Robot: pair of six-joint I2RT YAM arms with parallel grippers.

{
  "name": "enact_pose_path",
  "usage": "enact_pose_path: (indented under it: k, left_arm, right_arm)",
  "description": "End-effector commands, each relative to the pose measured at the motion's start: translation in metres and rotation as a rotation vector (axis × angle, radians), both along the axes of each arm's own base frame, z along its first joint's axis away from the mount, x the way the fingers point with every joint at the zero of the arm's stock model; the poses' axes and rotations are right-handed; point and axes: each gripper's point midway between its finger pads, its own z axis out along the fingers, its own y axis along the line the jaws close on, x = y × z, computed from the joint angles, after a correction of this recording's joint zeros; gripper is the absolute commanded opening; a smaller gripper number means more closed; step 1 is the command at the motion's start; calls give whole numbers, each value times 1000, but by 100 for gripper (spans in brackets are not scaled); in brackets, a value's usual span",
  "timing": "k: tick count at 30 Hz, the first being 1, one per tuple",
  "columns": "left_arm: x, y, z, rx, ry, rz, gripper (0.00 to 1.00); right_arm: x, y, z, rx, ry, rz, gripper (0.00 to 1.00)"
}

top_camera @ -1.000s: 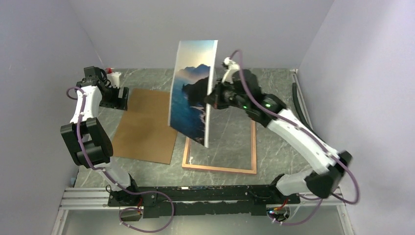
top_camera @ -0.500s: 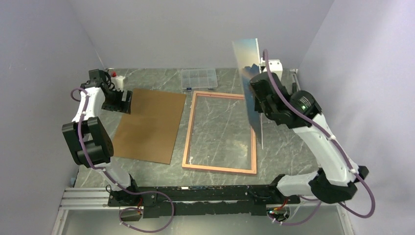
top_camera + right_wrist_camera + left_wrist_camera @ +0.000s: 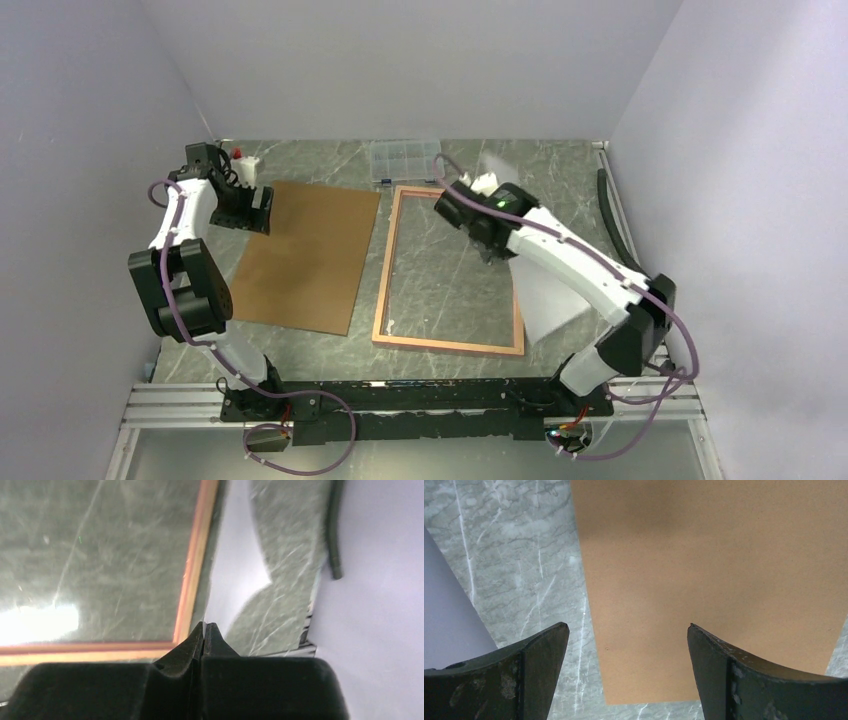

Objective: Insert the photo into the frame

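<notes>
The frame [image 3: 384, 285] lies flat on the table's middle, its clear pane showing the marble beneath. Its right rail also shows in the right wrist view [image 3: 192, 587]. My right gripper [image 3: 492, 248] is shut on the photo [image 3: 548, 300], which tilts over the frame's right rail with its plain white back up and its picture side hidden. In the right wrist view the jaws [image 3: 205, 625] pinch the photo's edge [image 3: 235, 565], a pale sheet. My left gripper [image 3: 256, 210] is open and empty, and hovers above the far left corner of the brown backing board [image 3: 305, 255].
The backing board fills the left wrist view [image 3: 704, 570] between my open fingers [image 3: 544, 650]. A small clear compartment box [image 3: 405, 158] sits behind the frame. The white part with a red bit at the far left is part of my left gripper. A black cable [image 3: 334, 540] runs along the right wall.
My right arm swung the upright photo from over the frame to its right side, then tipped it down with the white back up. The left arm barely moved.
</notes>
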Motion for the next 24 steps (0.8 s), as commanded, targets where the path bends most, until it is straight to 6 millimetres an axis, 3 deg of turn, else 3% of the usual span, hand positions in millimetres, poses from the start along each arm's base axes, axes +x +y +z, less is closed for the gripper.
enact_pose_path:
  k: [1, 4, 7, 11, 18, 24]
  left_arm:
    - [0, -11, 10, -8, -36, -12, 94]
    - [-2, -19, 10, 7, -45, -30, 94]
    - [-2, -27, 11, 16, -61, -44, 94]
    - [-4, -33, 9, 6, -59, -52, 94]
    - [-7, -34, 1, 4, -45, -53, 94]
    - [-9, -32, 0, 17, -40, -58, 94]
  right_arm:
    - [-23, 40, -52, 195, 161, 34, 0]
    - [-29, 77, -57, 434, 160, 71, 0]
    - [-26, 91, -56, 528, 135, 48, 0]
    - [-10, 102, -60, 546, 111, -43, 0]
    - [16, 130, -90, 502, 170, -238, 0]
    - [38, 146, -96, 553, 118, -337, 0]
